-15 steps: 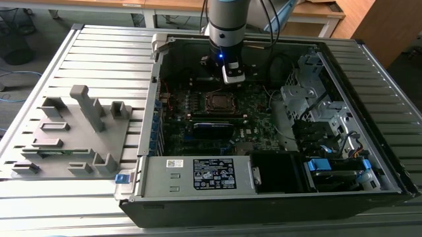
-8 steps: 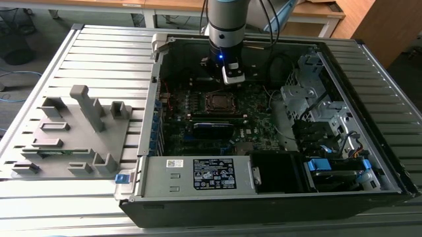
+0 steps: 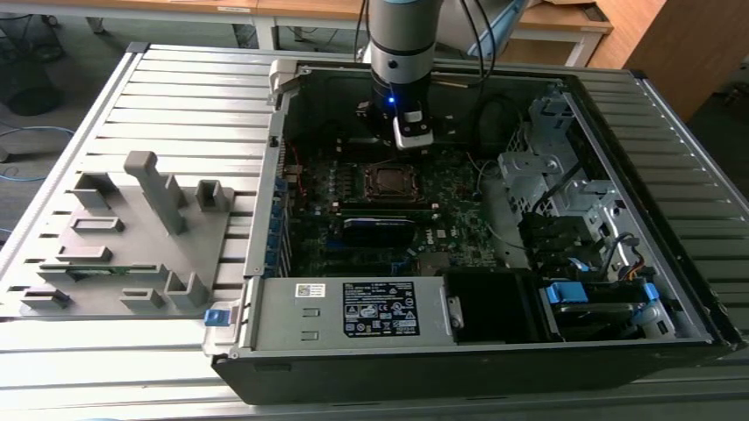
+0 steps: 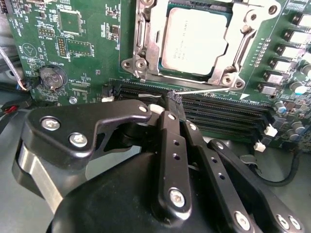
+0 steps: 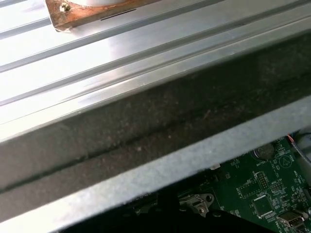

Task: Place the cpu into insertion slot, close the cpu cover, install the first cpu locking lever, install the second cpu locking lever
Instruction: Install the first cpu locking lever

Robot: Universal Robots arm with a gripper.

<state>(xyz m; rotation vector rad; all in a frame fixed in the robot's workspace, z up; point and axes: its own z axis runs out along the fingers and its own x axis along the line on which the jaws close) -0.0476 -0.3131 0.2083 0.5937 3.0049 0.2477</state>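
Note:
In the second wrist view the cpu (image 4: 194, 41) lies flat in the insertion slot (image 4: 226, 77), its dull grey face showing through the window of the silvery cpu cover (image 4: 148, 48), which lies down over it. A bent metal lever (image 4: 245, 46) runs along one side of the socket. A thin bright rod (image 4: 214, 90) lies along the socket's near edge. My gripper (image 4: 174, 98) has its black fingers (image 4: 170, 145) together, tips right by that rod's end. In the exterior view the gripper (image 3: 412, 139) hangs just behind the socket (image 3: 390, 181) inside the open computer case.
Long black memory slots (image 4: 218, 114) and a coin battery (image 4: 52, 77) sit close to the fingertips. A grey fixture tray (image 3: 129, 237) lies at the exterior view's left, the power supply (image 3: 351, 307) in front, a drive cage (image 3: 550, 175) at its right. The case wall (image 5: 146, 131) is close by.

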